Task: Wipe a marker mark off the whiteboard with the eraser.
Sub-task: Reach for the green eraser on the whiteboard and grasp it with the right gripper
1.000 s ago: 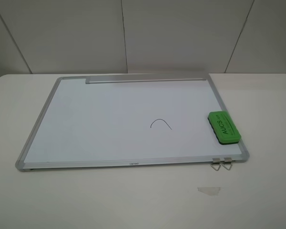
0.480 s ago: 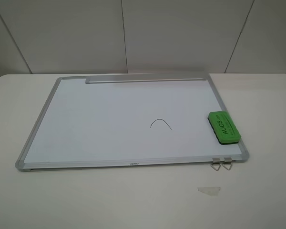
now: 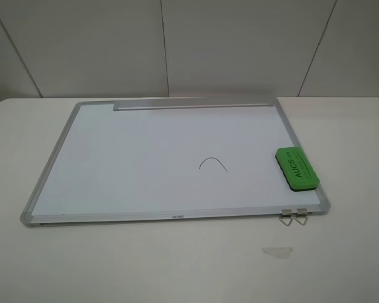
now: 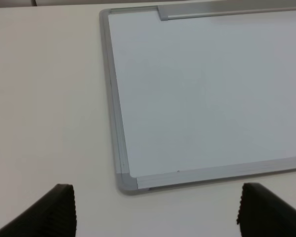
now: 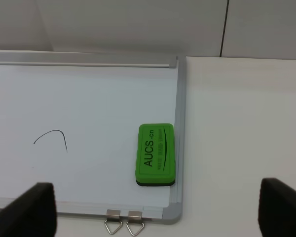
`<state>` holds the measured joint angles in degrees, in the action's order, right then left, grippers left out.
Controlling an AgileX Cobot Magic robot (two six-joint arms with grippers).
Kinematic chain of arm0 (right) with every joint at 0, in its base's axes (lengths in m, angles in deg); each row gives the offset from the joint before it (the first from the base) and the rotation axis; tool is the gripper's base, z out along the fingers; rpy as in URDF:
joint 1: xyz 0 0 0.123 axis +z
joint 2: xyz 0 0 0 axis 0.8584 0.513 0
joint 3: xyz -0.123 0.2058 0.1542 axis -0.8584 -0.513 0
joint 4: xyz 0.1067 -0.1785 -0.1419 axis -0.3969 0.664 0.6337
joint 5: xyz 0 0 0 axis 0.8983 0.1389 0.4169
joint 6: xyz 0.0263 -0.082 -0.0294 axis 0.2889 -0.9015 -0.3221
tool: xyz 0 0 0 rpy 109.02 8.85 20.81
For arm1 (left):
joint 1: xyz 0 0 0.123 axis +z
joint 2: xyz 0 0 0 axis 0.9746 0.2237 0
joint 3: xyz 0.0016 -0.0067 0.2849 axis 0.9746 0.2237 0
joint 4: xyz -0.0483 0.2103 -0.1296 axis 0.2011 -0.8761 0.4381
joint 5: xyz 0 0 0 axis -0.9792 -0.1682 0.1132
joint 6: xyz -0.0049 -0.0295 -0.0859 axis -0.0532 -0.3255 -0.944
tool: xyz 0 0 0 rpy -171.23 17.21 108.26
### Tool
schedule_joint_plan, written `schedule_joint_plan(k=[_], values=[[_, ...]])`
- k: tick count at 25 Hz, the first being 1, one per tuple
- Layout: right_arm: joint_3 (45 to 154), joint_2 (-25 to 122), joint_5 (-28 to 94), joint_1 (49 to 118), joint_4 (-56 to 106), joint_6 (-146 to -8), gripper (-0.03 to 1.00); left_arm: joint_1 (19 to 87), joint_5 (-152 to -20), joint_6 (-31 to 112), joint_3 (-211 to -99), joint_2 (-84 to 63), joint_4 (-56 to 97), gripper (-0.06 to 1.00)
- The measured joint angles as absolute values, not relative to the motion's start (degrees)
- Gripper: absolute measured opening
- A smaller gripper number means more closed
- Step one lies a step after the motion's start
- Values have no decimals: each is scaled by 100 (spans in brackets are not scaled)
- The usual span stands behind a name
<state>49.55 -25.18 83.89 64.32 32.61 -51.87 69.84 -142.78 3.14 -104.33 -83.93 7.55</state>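
White tabletop [image 3: 354, 139] under a pale panelled wall [image 3: 240, 44], and the whiteboard [image 3: 145, 158] lies flat on it, grey tray strip [image 3: 192, 103] along the far edge, two metal clips [image 3: 294, 216] hanging off the near edge by the right corner. The eraser [image 3: 297, 168] sits on the board hard against the right side of the frame, lettering up, just beyond those clips. Left of it, near but apart, is the marker mark [image 3: 213, 164], a thin dark arch on the white. A clear scrap of tape [image 3: 276, 252] lies on the table in front of the board. On the right wrist camera, the right gripper [image 5: 158, 207] has its dark fingers [image 5: 37, 205] spread wide, nothing between them; the eraser [image 5: 156, 154] lies ahead of the gap, clear of both fingers, with the mark [image 5: 52, 137] off toward the left finger's side. The left gripper [image 4: 158, 212] is spread wide too, fingers [image 4: 59, 212] empty, hovering by the board's near left corner [image 4: 126, 180] over bare table.
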Motion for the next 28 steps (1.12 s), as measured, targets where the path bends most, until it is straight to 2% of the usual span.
schedule_joint_plan(k=[20,28], values=[[4955,-2513,8389,6432,3261,-5184,82,6984,-14278,314,-10433,-8393,760,69],[5134,-780,8369,6432,2730,-5184,82,6984,-14278,314,-10433,-8393,760,69]])
